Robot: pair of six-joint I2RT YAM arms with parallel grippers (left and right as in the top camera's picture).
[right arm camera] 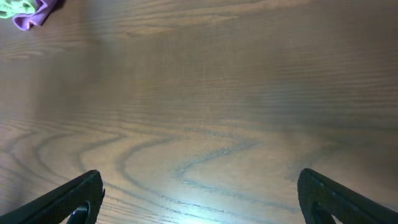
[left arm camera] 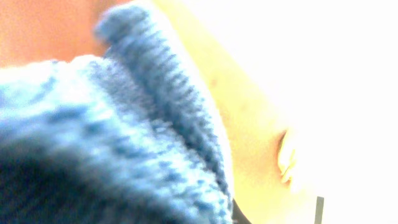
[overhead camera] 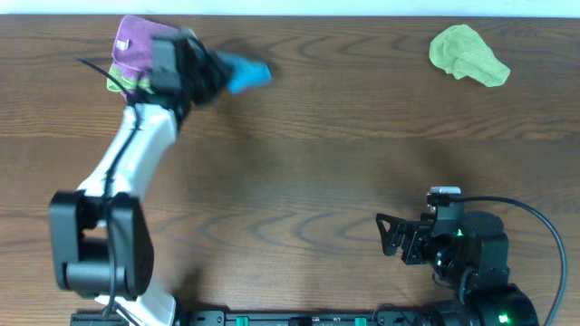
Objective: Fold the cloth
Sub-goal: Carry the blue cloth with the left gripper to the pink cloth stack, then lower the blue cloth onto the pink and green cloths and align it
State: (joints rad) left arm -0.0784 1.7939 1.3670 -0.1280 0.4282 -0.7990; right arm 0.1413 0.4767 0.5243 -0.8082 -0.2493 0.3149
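Note:
A blue knit cloth point(overhead camera: 246, 74) hangs bunched from my left gripper point(overhead camera: 217, 76) at the table's far left, and it covers the lower left of the left wrist view point(left arm camera: 124, 162) so the fingers are hidden. A purple cloth point(overhead camera: 136, 43) lies on a green one point(overhead camera: 120, 81) just behind the left arm. My right gripper point(overhead camera: 391, 237) is open and empty near the front right; its two fingers point(right arm camera: 199, 199) frame bare wood in the right wrist view.
A crumpled light-green cloth point(overhead camera: 468, 54) lies at the far right. The purple cloth point(right arm camera: 31, 17) and a green one point(right arm camera: 15, 6) show in the right wrist view's top left corner. The brown wooden table point(overhead camera: 308, 172) runs across the middle.

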